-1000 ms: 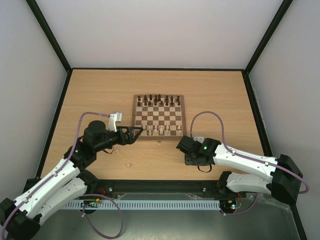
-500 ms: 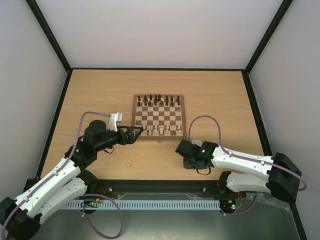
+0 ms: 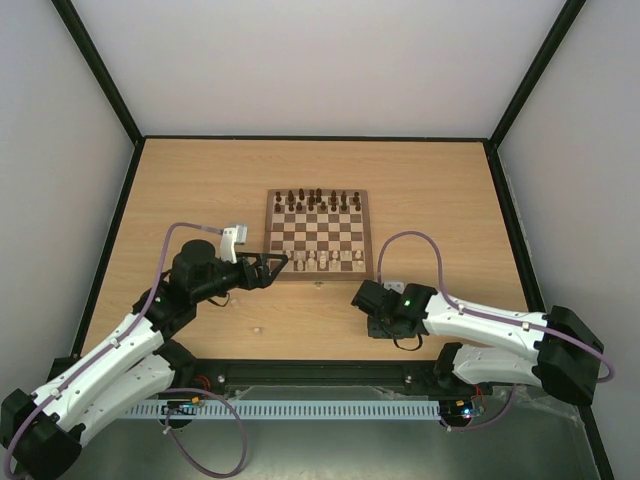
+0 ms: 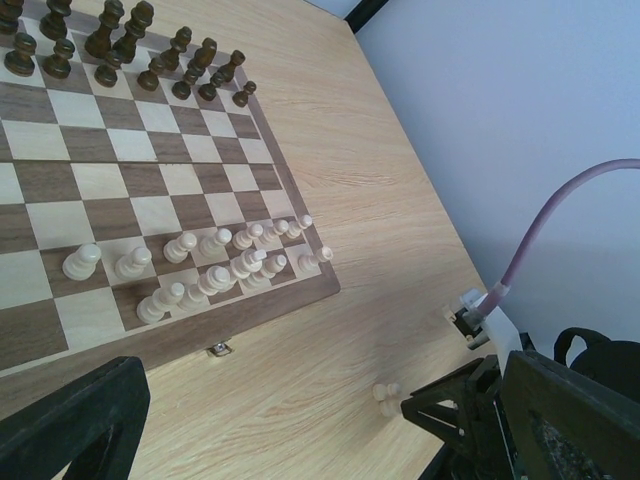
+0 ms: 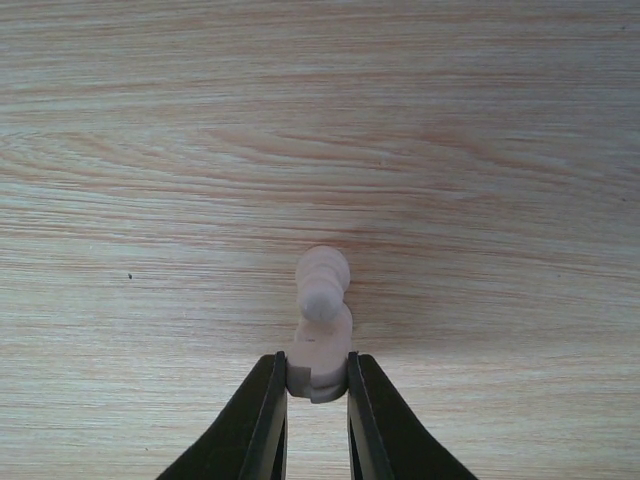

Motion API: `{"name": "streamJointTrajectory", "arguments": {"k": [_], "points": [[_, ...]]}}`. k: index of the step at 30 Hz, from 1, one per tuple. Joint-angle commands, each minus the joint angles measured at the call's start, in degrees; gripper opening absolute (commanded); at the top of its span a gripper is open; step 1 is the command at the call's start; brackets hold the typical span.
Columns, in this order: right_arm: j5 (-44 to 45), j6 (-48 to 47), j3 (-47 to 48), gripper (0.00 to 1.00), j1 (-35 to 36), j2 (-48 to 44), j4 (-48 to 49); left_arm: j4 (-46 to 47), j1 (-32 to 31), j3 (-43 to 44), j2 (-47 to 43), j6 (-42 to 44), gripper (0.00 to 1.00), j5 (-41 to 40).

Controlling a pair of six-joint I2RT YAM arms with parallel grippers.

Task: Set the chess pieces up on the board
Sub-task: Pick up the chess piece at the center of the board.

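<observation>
The board lies mid-table, with dark pieces along its far rows and pale chess pieces along its near rows. In the left wrist view the pale pieces stand in two rows at the board's near edge. Two pale pieces stand upright on the table, off the board's near right corner. My right gripper is closing on the top of one. My left gripper hangs wide open at the board's near left corner, holding nothing.
The board's small latch faces the arms. A pink cable loops above the right arm. A small pale speck sits on the table beside the left arm. Black-framed walls surround the table.
My right gripper's fingers are closing onto a standing pale piece, and that arm shifted slightly left and nearer. The left arm has barely moved.
</observation>
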Motion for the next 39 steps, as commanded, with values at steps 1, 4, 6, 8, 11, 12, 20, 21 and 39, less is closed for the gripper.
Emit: {"name": "streamJointTrajectory", "arguments": {"k": [1,4,6,8,11,12,20,21,39], "points": [[0.48,1.02,-1.1,0.12,0.39,-0.89,-2.11,2.11,-0.06,-0.67,0.02,0.7,0.99,0.14],[-0.2,1.19,-0.13,0.1,0.98,-2.69,-3.27,1.99,-0.02,-0.72,0.01,0.69,0.99,0.1],[-0.35,1.48,1.2,0.09,1.61,-4.08,-4.75,1.93,-0.02,-0.7,0.0,0.74,0.99,-0.01],[-0.31,1.92,2.67,0.09,2.43,-5.64,-6.52,1.87,-0.07,-0.69,-0.06,0.73,0.99,-0.12],[-0.58,2.04,4.84,0.09,3.32,-6.94,-8.02,1.83,-0.02,-0.57,-0.01,0.87,0.99,-0.14],[-0.54,1.81,5.79,0.09,3.44,-6.97,-8.38,1.84,-0.09,-0.52,0.05,0.95,0.99,-0.22],[1.84,-1.46,13.58,0.11,3.54,-1.14,-10.66,1.27,-0.03,-0.34,-0.11,0.91,0.99,-0.76],[1.93,-1.8,13.86,0.11,3.54,-0.6,-10.38,1.16,-0.02,-0.43,-0.27,0.96,0.99,-0.9],[1.24,-7.38,19.09,0.15,2.75,2.36,-7.93,5.62,-0.04,-6.59,-4.41,-2.09,0.99,3.34]]}}
